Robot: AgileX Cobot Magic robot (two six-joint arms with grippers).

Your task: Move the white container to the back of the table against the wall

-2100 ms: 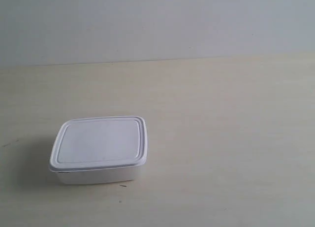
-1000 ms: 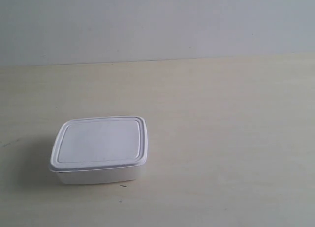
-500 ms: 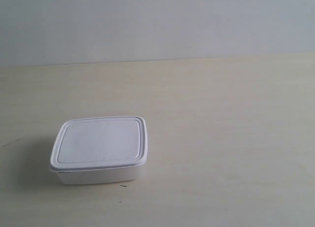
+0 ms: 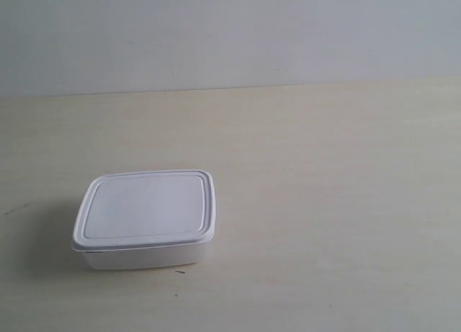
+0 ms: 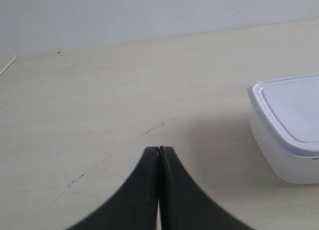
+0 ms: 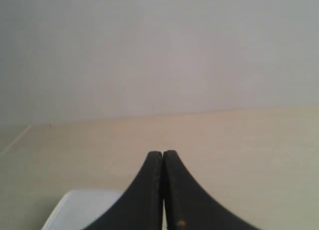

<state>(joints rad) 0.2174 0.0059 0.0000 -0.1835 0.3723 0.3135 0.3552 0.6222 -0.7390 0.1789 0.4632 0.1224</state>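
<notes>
Both black, curved-finger grippers have their fingertips pressed together, with nothing pinched between them. We find the left gripper (image 5: 159, 150) low over the wide, pale cream-beige matte tabletop (image 5: 89, 100). It is near but clear of the shallow rectangular white plastic container (image 5: 291, 125), which has rounded corners. A few faint dark scratches (image 5: 152, 129) mark the surface just beyond its tips. In the right wrist view, the right gripper (image 6: 163, 153) points toward the plain, smooth, pale grey-blue wall (image 6: 159, 50). Only a corner of the container (image 6: 82, 210) shows beside its fingers, and they do not touch it.

In the exterior view the container (image 4: 144, 217) rests flat on the tabletop (image 4: 324, 202), toward the near left of that view. Its flat, rimmed white lid (image 4: 148, 206) is seated on it. It stands well apart from the wall (image 4: 230, 29), with a broad stretch of tabletop between them. We note a tiny dark speck (image 4: 180, 271) just beside the container's near edge.
</notes>
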